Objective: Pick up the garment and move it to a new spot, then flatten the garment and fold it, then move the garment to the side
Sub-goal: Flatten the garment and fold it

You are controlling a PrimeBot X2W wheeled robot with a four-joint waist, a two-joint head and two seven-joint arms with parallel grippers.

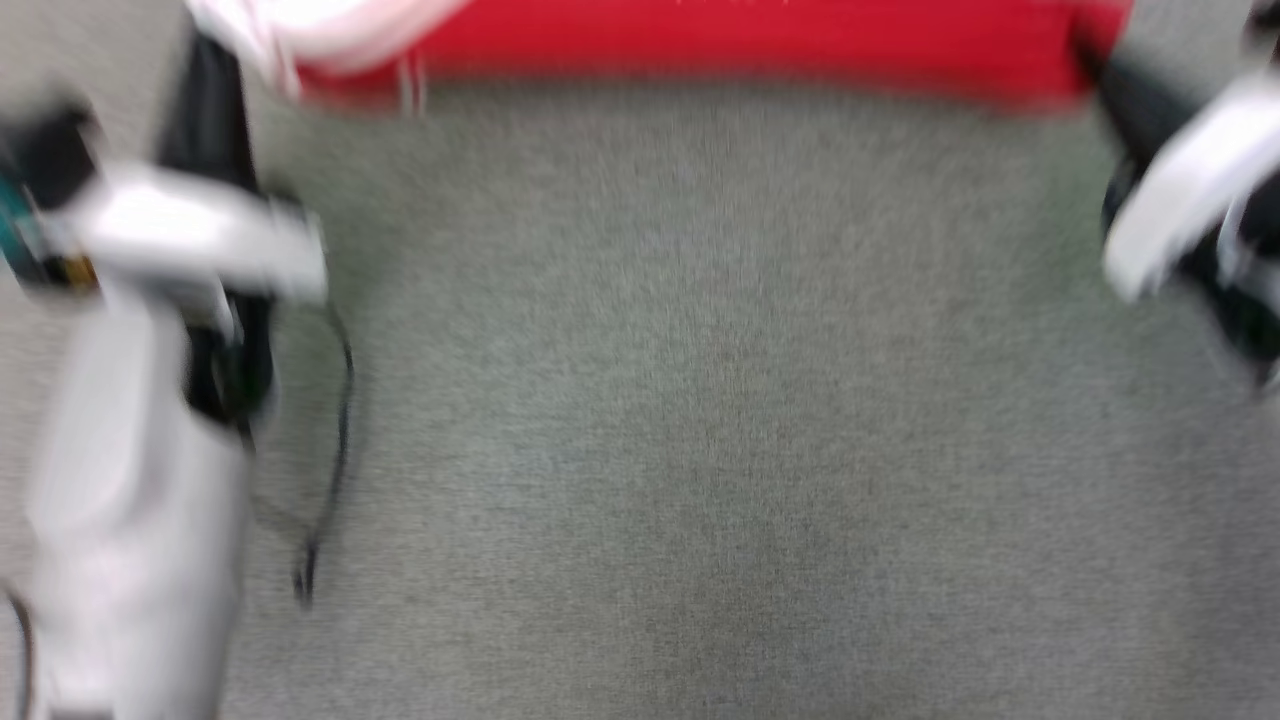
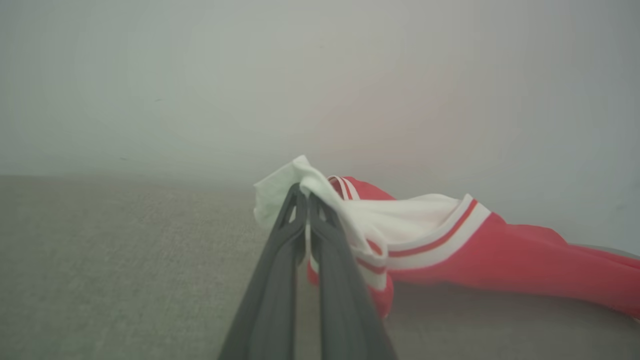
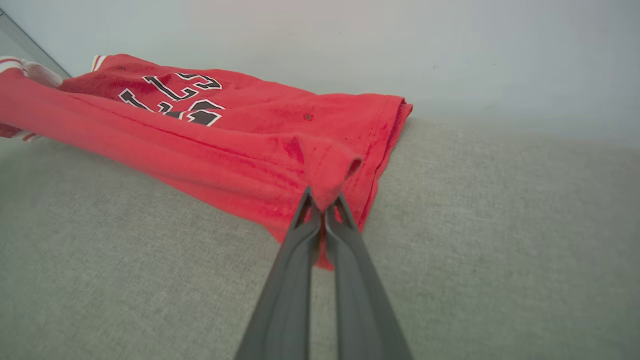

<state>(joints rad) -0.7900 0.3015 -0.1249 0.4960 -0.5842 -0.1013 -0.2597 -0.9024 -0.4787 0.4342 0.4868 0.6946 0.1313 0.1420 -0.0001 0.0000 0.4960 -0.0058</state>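
Nearest in the left wrist view, the left pincer (image 2: 303, 192) is seen closed tight, with a fold of the white sleeve (image 2: 400, 220) pinched between its tips, just beside the red-and-white striped trim. In the right wrist view the right pincer (image 3: 322, 200) is likewise closed, and a small peak of red cloth near a bottom corner of the shirt (image 3: 225, 145) is gripped between its tips. From both holds the cloth is drawn up a little, while the rest of the shirt is left lying on the grey surface (image 1: 700, 400), its black, white-edged number turned upward. In the blurred head view a wide bare stretch of the surface is shown in front, and the shirt is seen beyond it as a red band between the two arms. Farther back, the shirt's far edge is met by a pale wall (image 3: 500, 50). The shirt is judged to be light, soft and limp: it can be expected to sag between the two holds and bunch when dragged, and thin cloth may slip from a shallow pinch. It is best held at corners and seams, where the doubled hem and trim give more to grip, and kept taut between the pincers.
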